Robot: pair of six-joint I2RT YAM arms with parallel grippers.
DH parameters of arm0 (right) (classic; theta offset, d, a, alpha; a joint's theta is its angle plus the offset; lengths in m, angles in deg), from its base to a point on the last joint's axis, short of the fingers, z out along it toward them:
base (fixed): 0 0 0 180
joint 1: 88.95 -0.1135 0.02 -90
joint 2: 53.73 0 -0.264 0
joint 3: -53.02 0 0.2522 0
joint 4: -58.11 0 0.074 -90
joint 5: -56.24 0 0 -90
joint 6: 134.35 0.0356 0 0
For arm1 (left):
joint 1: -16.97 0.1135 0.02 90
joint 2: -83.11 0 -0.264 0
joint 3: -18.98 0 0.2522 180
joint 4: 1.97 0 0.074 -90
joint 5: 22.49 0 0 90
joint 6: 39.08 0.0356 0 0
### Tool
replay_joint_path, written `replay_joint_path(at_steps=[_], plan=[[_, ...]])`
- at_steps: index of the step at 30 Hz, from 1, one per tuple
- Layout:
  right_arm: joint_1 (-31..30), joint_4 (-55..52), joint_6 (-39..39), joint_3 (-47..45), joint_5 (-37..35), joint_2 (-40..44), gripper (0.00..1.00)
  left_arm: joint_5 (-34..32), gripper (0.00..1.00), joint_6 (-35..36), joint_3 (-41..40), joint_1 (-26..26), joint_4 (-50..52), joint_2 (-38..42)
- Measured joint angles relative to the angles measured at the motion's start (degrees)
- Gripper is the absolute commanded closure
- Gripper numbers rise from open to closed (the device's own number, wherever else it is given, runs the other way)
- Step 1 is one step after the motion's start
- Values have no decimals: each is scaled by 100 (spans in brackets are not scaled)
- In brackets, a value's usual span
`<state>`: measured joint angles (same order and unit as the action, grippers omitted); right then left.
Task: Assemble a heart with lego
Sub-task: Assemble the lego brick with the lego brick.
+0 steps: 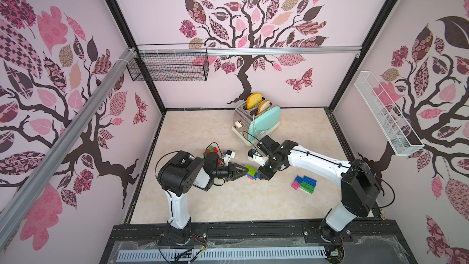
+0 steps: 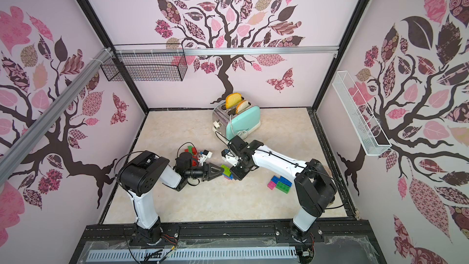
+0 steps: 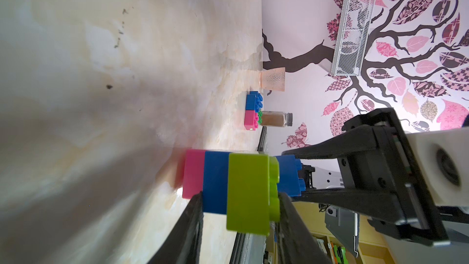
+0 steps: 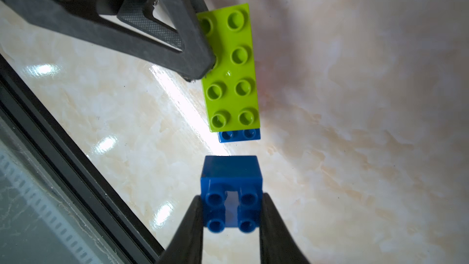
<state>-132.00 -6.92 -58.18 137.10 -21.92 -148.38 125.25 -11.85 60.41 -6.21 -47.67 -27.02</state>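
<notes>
We find the right gripper clamped on a small blue brick, one finger on each flank, its four studs turned toward the wrist camera. Just ahead of those fingertips, across a narrow gap, stands the stack: a lime brick on a blue brick on a pink brick, which appears to rest on the table. One row of blue studs shows past the lime's near end. The left gripper is closed on that stack, one finger laid across the lime's studded top, the other against the bricks beneath. We judge the step in hand to be seating the small brick on that exposed row. Risks noted: the row is narrow, so a slight offset would land the brick on the lime's edge; a press at the stack's end could lever it in the left grip; the two grippers stand close and could foul each other; the small brick, held by smooth flanks, could twist. Count: two grippers, one held brick, three bricks stacked. Behind the right gripper, toward its arm, lies a cluster of one pink, one green and seemingly two blue. Beyond the left wrist sits a pile of red and green bricks, partly hidden, not countable. Farthest ahead of the right gripper: one toaster, two slices of bread.
</notes>
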Motion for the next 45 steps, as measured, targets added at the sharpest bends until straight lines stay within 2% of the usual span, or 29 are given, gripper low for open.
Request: replay_joint_path(at_steps=[10, 31, 45], plan=[[15, -52, -205, 98, 11, -511, 85, 2, 60, 15, 0, 0, 2, -7], [22, 33, -321, 203, -138, -424, 84, 28, 60, 24, 0, 0, 2, -33], [22, 33, -415, 310, 13, -601, 84, 37, 60, 24, 0, 0, 4, -33]])
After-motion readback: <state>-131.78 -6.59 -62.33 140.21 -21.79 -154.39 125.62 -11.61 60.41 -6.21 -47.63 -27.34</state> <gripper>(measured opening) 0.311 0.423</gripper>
